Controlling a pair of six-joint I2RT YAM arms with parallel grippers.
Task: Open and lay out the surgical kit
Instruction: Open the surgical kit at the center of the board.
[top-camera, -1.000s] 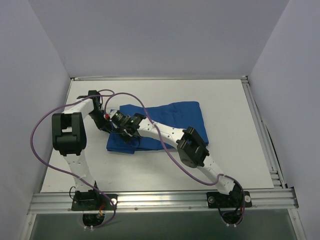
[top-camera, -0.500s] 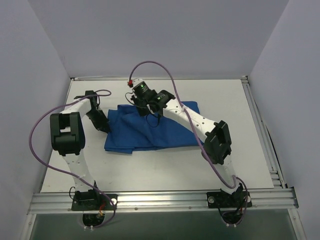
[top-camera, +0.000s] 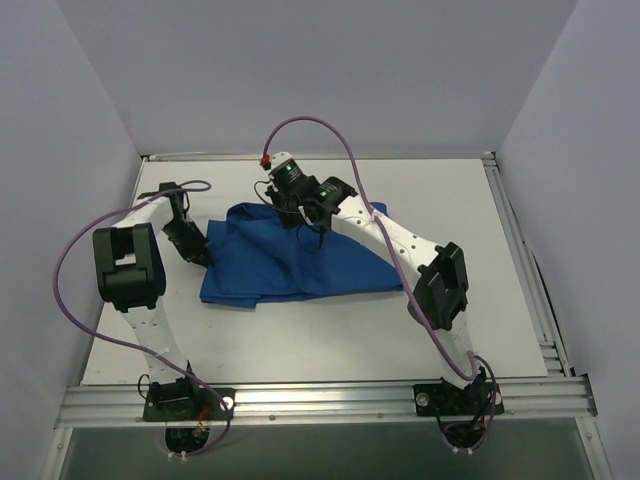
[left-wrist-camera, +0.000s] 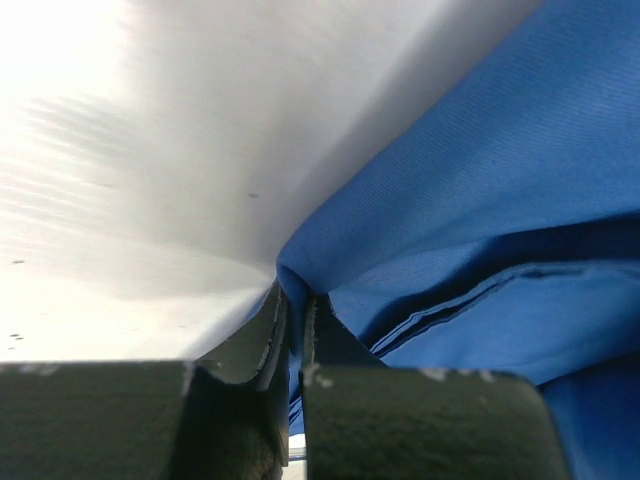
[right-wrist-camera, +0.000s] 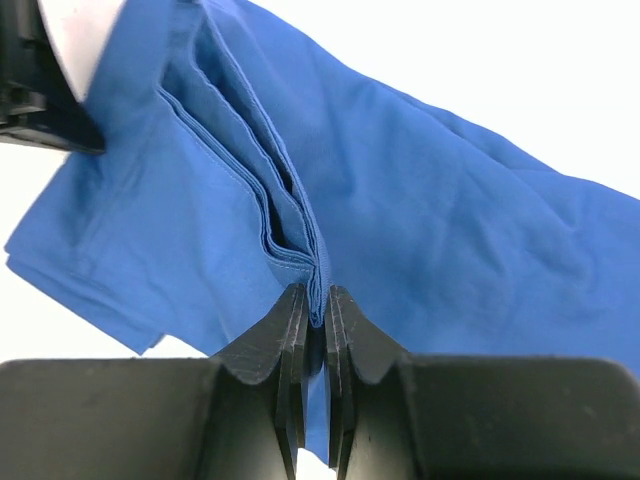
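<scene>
L jaws nip blue wrap (top-camera: 290, 265) edge; R jaws nip its fold.

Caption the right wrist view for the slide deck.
Right gripper shut on a folded edge of the royal-blue cloth wrap, its stacked layers fanning away across the white table.

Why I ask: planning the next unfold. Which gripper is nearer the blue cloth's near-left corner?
Left. The left gripper pinches the blue cloth at its left edge, close to that corner; the right gripper clamps a fold near the far edge.
</scene>
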